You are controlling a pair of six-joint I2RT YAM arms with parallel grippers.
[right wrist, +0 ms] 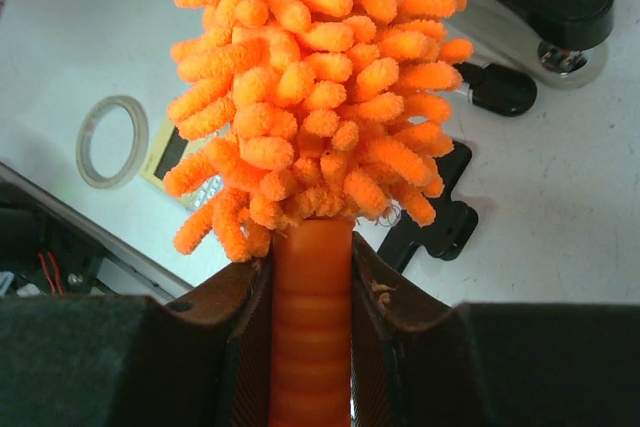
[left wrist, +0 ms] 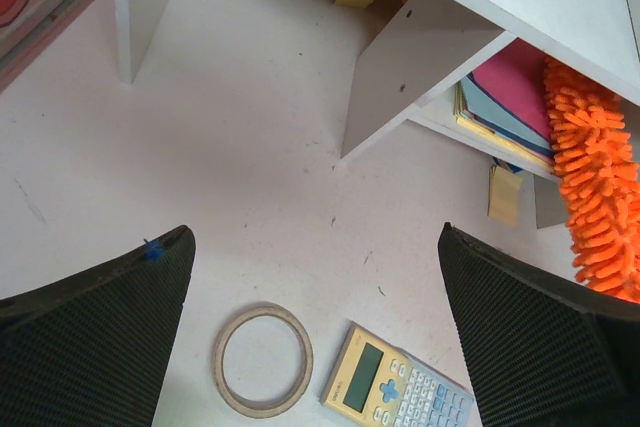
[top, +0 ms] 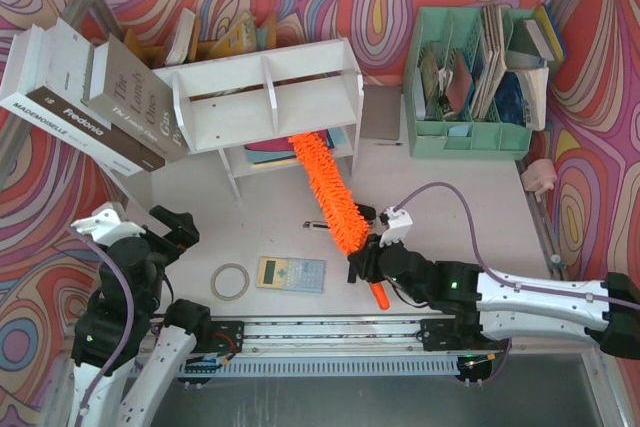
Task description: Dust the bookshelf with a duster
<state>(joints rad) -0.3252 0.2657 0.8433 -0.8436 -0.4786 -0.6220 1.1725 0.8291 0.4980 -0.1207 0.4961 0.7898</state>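
Duster handle [right wrist: 310, 327], a ribbed orange plastic stem, sits pinched between the two dark padded fingers of the right end effector [top: 372, 265], which is closed narrow around it just below where the fluff begins; a short orange stub of the handle pokes out behind the grip toward the near edge. From that grip the duster [top: 330, 197] runs as a long, thick head of bright orange microfibre noodles, soft and knobbly, slanting up and to the left away from the end effector across the pale, lightly scuffed desk [top: 450, 207]. To the left of the grip lie a flat yellow-and-grey calculator [top: 291, 274] and, just beside it, a thin round tape ring [top: 230, 281] of tan cardboard colour. The left end effector [top: 178, 230] hangs over the near-left part of the desk with its black textured fingers spread wide and nothing between them, well apart from the duster. Farther on stands the bookshelf [top: 265, 92], a small unit of smooth white painted boards with a flat top, upright divider fins and two tiers. The duster's far tip reaches the front of the lower tier, under the top board, at the stack of flat pink and blue folders [left wrist: 510, 87]; whether the fluff presses on them cannot be told. Beyond, to the right, a mint-green slotted plastic file organizer [top: 470, 77] is crammed with papers, and at far left several thick books [top: 90, 97] lean in a row.
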